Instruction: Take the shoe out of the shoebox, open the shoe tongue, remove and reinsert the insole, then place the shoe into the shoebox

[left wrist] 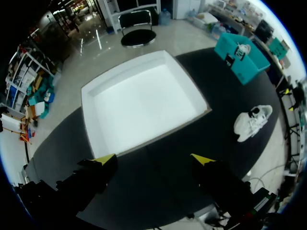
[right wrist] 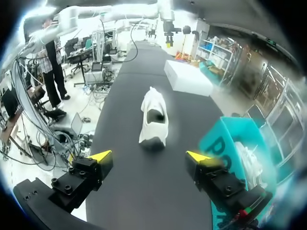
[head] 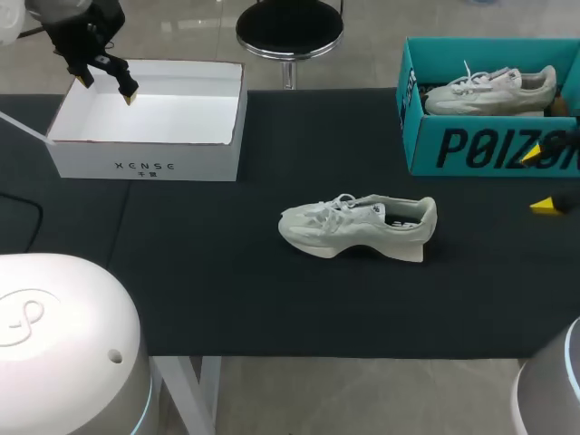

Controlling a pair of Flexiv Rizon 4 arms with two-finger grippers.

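A white sneaker (head: 358,227) lies on its sole in the middle of the black table, toe toward the left. An open white shoebox (head: 145,159) stands at the back left with nothing in it. My left gripper (head: 107,88) hangs open above the box's left part; in the left wrist view the white shoebox (left wrist: 144,103) lies ahead of that left gripper (left wrist: 152,159). My right gripper (head: 539,179) stands open at the table's right edge. In the right wrist view the sneaker (right wrist: 153,117) lies ahead of the right gripper (right wrist: 149,156), heel nearest, untouched.
A teal box (head: 471,149) at the back right holds a second white sneaker (head: 489,91); it sits close beside my right gripper, as the teal box (right wrist: 235,158) in the right wrist view shows. Black tabletop (head: 227,290) stretches around the loose sneaker.
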